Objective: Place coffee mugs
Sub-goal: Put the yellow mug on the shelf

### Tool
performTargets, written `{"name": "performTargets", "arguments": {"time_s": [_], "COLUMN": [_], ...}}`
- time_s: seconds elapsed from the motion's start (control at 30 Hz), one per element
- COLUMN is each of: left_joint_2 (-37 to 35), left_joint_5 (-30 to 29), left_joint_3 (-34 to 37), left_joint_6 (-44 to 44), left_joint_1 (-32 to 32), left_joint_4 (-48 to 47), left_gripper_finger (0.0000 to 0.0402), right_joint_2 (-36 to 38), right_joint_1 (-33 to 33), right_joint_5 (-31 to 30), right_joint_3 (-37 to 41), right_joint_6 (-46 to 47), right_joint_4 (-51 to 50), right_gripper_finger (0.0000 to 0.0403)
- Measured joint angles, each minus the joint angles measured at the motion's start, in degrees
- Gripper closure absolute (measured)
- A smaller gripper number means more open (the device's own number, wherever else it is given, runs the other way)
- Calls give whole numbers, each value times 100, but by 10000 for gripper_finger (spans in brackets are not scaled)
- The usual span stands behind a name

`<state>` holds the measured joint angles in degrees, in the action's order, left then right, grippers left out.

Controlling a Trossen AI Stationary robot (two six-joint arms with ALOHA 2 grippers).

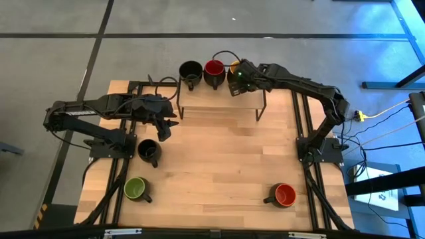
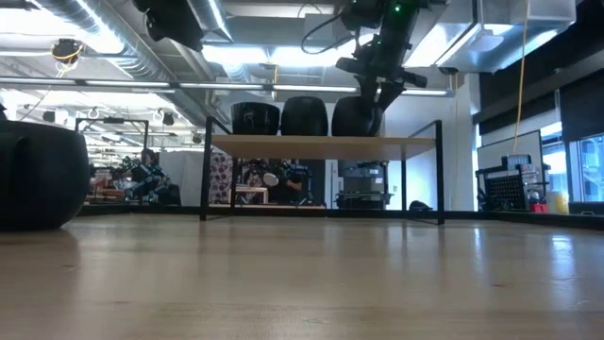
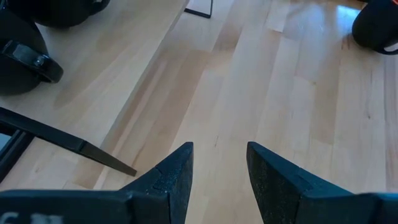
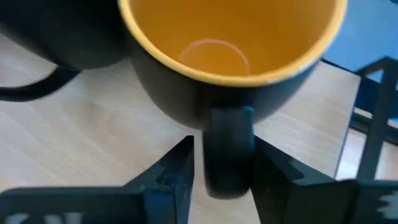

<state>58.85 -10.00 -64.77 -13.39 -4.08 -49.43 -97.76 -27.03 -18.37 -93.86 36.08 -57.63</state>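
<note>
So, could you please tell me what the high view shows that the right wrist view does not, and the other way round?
Only the high view shows the whole table, the waiting left hand, and the green mug, the orange-red mug and a black mug on the table. Only the right wrist view shows the right hand with its fingers either side of the yellow mug's handle, slightly apart from it. Both show the yellow mug on the shelf.

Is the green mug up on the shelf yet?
No. In the high view the green mug sits on the table near the left front corner, far from the shelf.
</note>
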Motion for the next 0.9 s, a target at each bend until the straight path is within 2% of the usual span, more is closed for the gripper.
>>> {"name": "performTargets", "arguments": {"time_s": [0.17, 0.47, 0.8, 0.9], "left_joint_2": [0, 0, 0, 0], "left_joint_5": [0, 0, 0, 0], "left_joint_3": [0, 0, 0, 0], "left_joint_6": [0, 0, 0, 0], "left_joint_1": [0, -2, -2, -2], "left_joint_4": [0, 1, 0, 2], "left_gripper_finger": [257, 257, 257, 257], "right_joint_2": [0, 0, 27, 109], "right_joint_1": [0, 0, 0, 16], "right_joint_5": [109, 311, 288, 117], "right_joint_3": [0, 7, 7, 7], "right_joint_6": [-40, -173, -342, -519], "right_joint_4": [144, 490, 617, 692], "right_gripper_finger": [261, 258, 258, 258]}}
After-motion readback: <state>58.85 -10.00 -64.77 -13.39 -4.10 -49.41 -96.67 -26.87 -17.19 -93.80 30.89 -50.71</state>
